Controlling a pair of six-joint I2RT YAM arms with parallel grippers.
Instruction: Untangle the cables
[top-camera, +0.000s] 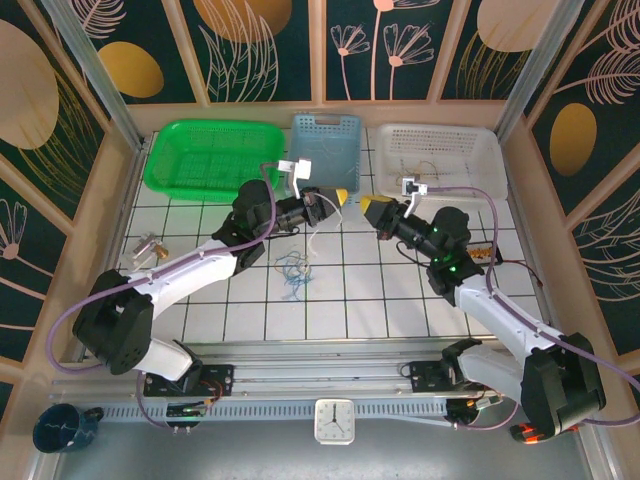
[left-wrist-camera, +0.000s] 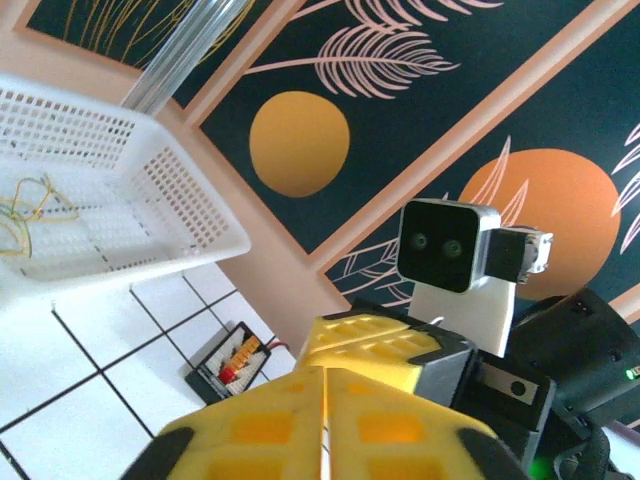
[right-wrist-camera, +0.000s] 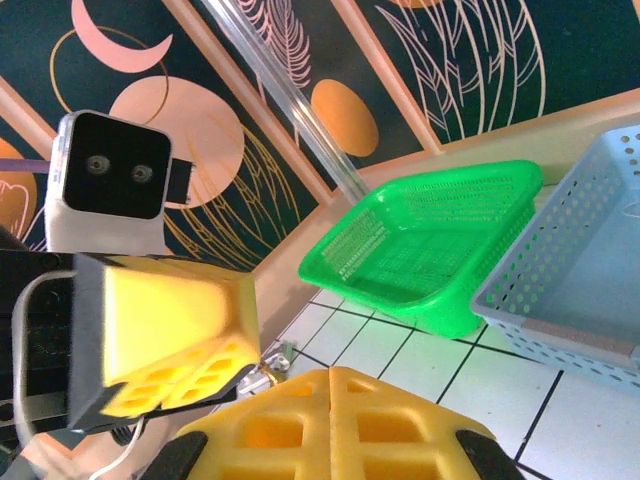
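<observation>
Top external view: the left gripper (top-camera: 338, 196) and right gripper (top-camera: 370, 208) face each other, tips almost touching, above the tiles (top-camera: 380, 290) just in front of the blue basket (top-camera: 325, 150), off its near right corner.
Left tool: yellow fingers pressed flat together. A white strand (top-camera: 312, 240) hangs under it, but I cannot tell whether it is pinched.
Right tool: fingers closed, with nothing visible between them.
Cables: the blue tangle (top-camera: 292, 268) lies on the tiles, nearer the arm bases than the blue basket, and the white strand runs down toward it. A yellowish cable (left-wrist-camera: 25, 215) lies in the white basket (top-camera: 440, 155), right of the blue basket.
Risk, collision: the fingertips are so close that any inward move could knock them together.
Risk, tightening: if the strand is gripped, lifting it could drag the blue tangle along and cinch the knot.
Risk, slip: a thin wire could slide out from between flat pads.
</observation>
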